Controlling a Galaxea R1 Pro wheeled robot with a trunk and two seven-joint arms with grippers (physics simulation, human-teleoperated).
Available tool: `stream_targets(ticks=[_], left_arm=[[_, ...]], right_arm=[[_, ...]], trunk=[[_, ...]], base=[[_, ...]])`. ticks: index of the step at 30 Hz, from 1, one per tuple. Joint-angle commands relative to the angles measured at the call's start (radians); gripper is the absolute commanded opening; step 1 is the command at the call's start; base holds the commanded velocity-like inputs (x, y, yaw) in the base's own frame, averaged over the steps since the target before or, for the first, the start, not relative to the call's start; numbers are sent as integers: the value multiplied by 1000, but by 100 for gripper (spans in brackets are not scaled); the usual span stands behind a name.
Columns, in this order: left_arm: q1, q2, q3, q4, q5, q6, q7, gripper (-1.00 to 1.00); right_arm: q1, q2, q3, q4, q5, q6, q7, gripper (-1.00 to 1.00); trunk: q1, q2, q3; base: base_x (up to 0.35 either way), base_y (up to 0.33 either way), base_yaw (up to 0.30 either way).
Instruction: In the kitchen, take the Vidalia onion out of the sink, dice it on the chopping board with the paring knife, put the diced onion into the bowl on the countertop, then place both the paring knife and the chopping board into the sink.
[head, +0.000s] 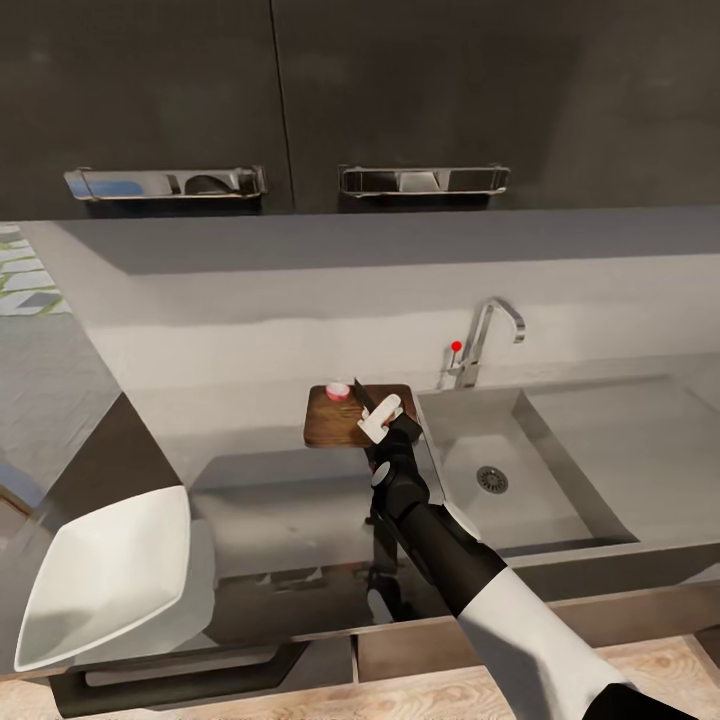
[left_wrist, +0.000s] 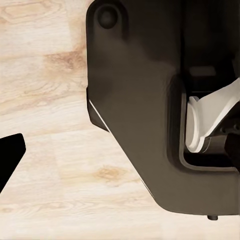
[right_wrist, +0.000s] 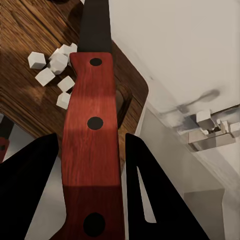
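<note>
The paring knife (right_wrist: 92, 145) is clamped between the two dark fingers of the right gripper (head: 388, 420), its blade (right_wrist: 96, 25) reaching out over the chopping board (head: 335, 425). In the right wrist view the handle is seen as reddish-brown with dark rivets. A cluster of small white cubes (right_wrist: 55, 70), diced onion by the look of it, is scattered on the dark wood just beside the blade. At the far edge of the board a pinkish-red piece of the Vidalia onion (head: 339, 390) is sitting. The board is lying flat on the grey countertop (head: 250, 480), directly beside the sink (head: 600, 450), whose basin with its round drain (head: 492, 479) is seen with the chrome tap (head: 490, 335) and red-knobbed lever (head: 456, 347) behind it. The white bowl (head: 105, 575) is well apart from the board, towards the robot's left, at the counter's front edge and looking tilted. Glossy black upper cabinets (head: 300, 90) with chrome handles hang above. In the left wrist view, light wood floor (left_wrist: 45, 150) and a dark body of the robot (left_wrist: 145, 100) are shown; whether the left gripper is open or closed cannot be told.
</note>
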Motion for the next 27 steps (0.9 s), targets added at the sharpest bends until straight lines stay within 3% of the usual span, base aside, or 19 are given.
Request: stream_targets(ticks=[1,16,27], left_arm=[[0,1,-8,-2,8,-2,6,100],[0,1,-9,-2,8,0,6,100],[0,1,-9,-1,8,0,6,100]], right_arm=[[-1,0,3,0,-1,6,-5,-100],[-1,0,3,0,-1,6,-5,-100],[-1,0,3,0,-1,6,-5,-100]], trunk=[[1,-2,-3],[1,-2,-22],[1,-2,-8]], base=[[0,0,0],[0,0,0],[0,0,0]])
